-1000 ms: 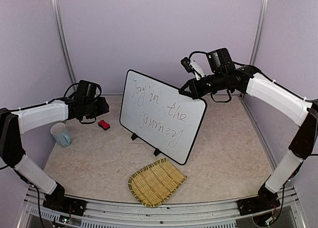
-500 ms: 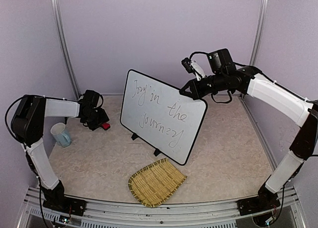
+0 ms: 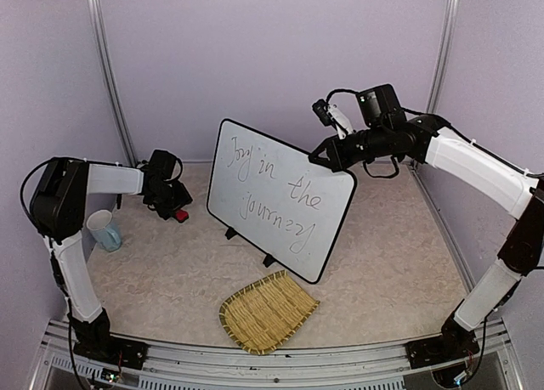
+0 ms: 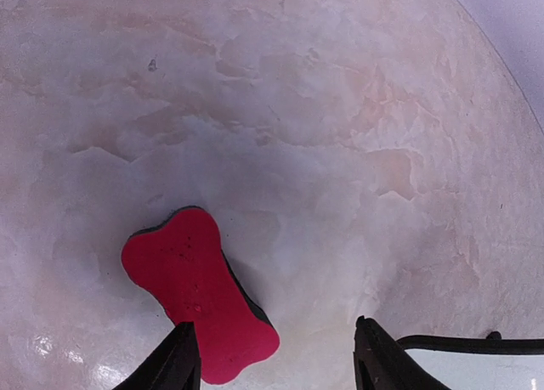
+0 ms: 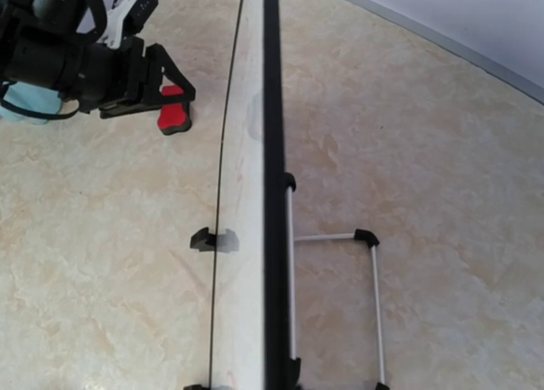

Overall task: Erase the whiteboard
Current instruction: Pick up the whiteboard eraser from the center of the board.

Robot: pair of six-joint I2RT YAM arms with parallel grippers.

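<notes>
Left gripper point(image 4: 274, 358) dropped over eraser point(image 4: 191, 288), jaws apart; right gripper point(image 3: 319, 158) clamped whiteboard's point(image 3: 274, 199) top edge; marbled beige table point(image 3: 391, 254), lilac walls point(image 3: 272, 59).

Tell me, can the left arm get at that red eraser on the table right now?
Probably yes. The left gripper hangs just over the red eraser, fingers apart, one end of it between them. Nothing lies between; the whiteboard stands off to the side.
</notes>
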